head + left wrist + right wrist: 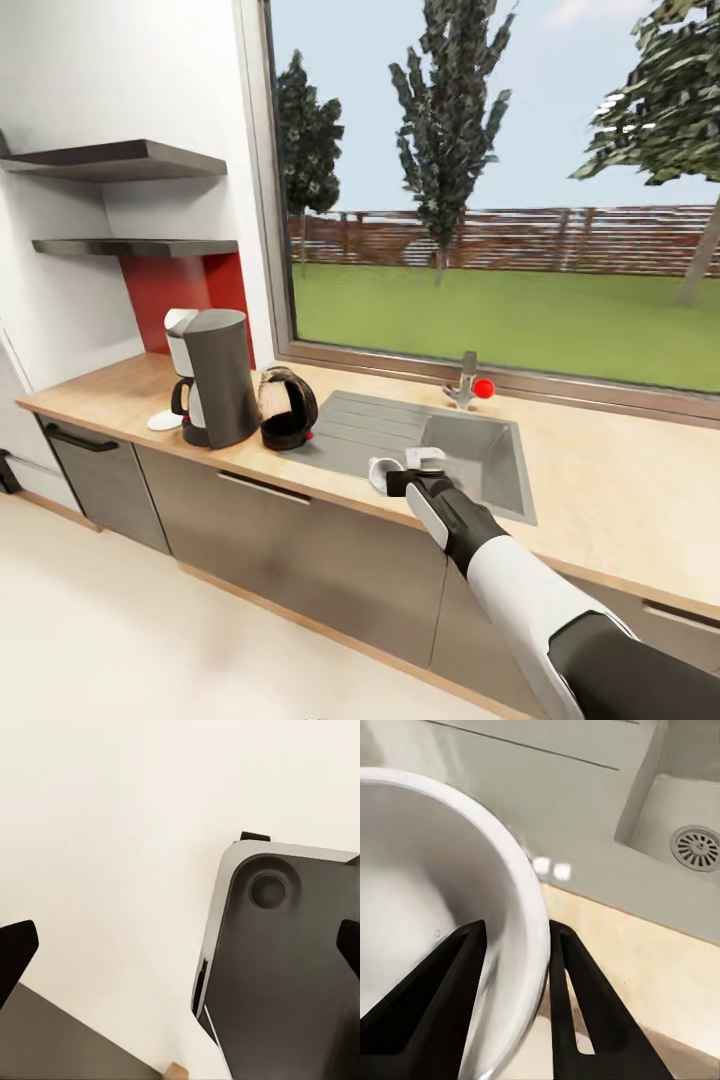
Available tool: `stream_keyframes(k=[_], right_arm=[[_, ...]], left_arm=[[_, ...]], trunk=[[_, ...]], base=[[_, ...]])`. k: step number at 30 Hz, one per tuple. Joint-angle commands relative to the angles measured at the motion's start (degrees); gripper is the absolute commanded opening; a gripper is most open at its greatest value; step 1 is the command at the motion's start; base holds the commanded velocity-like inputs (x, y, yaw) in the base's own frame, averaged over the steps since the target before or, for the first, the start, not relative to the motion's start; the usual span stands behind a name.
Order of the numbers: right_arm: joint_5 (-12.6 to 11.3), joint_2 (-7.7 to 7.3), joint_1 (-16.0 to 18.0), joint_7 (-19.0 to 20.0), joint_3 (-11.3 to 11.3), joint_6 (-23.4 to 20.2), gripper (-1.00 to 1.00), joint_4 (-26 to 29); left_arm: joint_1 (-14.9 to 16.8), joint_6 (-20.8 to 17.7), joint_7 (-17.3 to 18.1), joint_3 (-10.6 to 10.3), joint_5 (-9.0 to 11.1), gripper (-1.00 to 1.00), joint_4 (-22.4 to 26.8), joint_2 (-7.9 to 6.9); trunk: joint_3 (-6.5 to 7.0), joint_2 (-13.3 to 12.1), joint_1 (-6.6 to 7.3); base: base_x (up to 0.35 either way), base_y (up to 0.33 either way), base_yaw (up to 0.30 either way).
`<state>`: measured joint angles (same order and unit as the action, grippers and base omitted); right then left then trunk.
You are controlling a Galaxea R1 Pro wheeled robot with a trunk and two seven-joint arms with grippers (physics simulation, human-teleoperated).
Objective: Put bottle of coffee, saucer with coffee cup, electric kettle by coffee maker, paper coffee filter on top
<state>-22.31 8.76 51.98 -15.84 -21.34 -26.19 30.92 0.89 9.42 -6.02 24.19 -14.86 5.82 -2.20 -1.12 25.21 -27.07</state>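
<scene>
The coffee cup (442, 922) is cut off by the right wrist view's edge, hiding its base.

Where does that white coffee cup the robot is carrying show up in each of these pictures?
Head view: the coffee cup sits at the tip of the right arm, over the sink's front edge, right of the kettle.
Right wrist view: the cup's rim runs between the two black fingers, one inside, one outside.
Left wrist view: not in it.
Shared landmark: the sink.
</scene>
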Motion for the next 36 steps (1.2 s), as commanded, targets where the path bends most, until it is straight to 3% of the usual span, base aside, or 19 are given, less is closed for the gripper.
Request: stream_keyframes(k=[1, 36], right_arm=[[-0.6, -0.06, 0.1, -0.5, -0.4, -0.2, -1.0, 0.1], [-0.7, 0.12, 0.1, -0.5, -0.4, -0.2, -1.0, 0.0]], left_arm=[[0.1, 0.2, -0.2, 0.4, -0.6, 1.0, -0.1, 0.01], [0.1, 0.3, -0.2, 0.4, -0.6, 1.0, -0.1, 0.25]], trunk=[[-0.12, 0.1, -0.03], [-0.12, 0.1, -0.03]], base=[[0.0, 0.0, 0.279], [0.0, 0.0, 0.279]])
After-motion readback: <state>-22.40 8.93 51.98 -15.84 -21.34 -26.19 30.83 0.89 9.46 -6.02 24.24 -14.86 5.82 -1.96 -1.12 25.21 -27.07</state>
